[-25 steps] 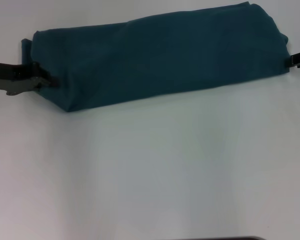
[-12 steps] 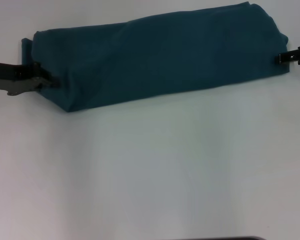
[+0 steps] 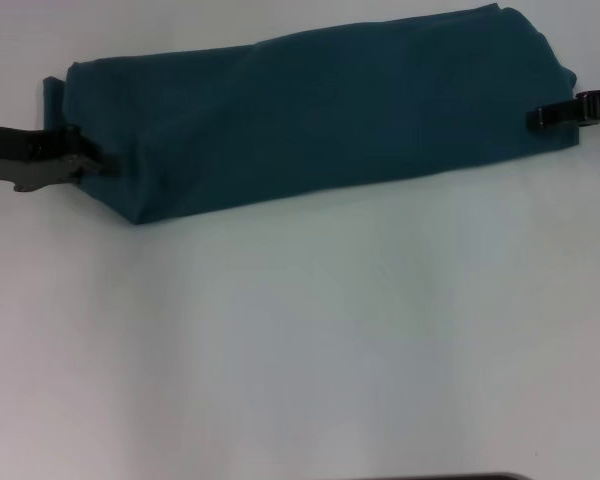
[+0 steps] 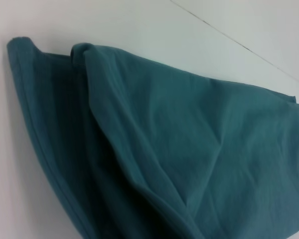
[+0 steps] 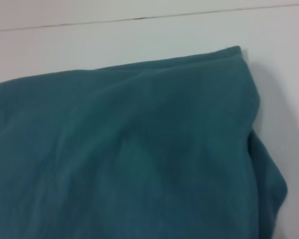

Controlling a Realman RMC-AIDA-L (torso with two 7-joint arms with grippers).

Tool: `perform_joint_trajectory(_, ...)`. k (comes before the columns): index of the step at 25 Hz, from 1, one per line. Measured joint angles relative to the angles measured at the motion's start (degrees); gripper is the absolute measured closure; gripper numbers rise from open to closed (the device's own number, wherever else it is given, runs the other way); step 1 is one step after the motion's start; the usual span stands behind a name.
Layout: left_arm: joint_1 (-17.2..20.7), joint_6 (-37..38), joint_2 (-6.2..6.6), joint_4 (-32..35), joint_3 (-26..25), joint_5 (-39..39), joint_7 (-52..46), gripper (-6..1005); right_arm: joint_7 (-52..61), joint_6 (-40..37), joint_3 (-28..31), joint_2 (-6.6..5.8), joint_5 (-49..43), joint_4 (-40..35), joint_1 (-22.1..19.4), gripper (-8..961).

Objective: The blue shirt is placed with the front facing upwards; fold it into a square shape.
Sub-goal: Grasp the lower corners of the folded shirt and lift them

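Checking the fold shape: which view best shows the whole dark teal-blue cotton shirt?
The head view: the dark teal-blue cotton shirt appears whole, a long folded band. Both wrist views show only one end's layers.

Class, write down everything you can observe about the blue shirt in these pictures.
The blue shirt is dark teal, soft knit-looking cloth, folded into a long band lying flat across the far part of the white table, its right end slightly farther back. Layered folds and a hemmed edge show at its left end; no lettering is visible. The left gripper meets its left end and the right gripper reaches over its right end.
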Motion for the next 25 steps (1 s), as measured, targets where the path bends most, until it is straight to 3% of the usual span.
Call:
perform_joint_trajectory(8,0.0,0.0,0.00,0.0,0.0,0.0,0.0,984,0.1,0.9,0.1,-0.58,-0.1,3.1,1.0,184)
perform_joint_trajectory(25,-0.4,0.2,0.44,0.0,0.0,0.0,-0.3,985,0.9,0.1,0.0,-1.10,0.0,2.7,1.0,756)
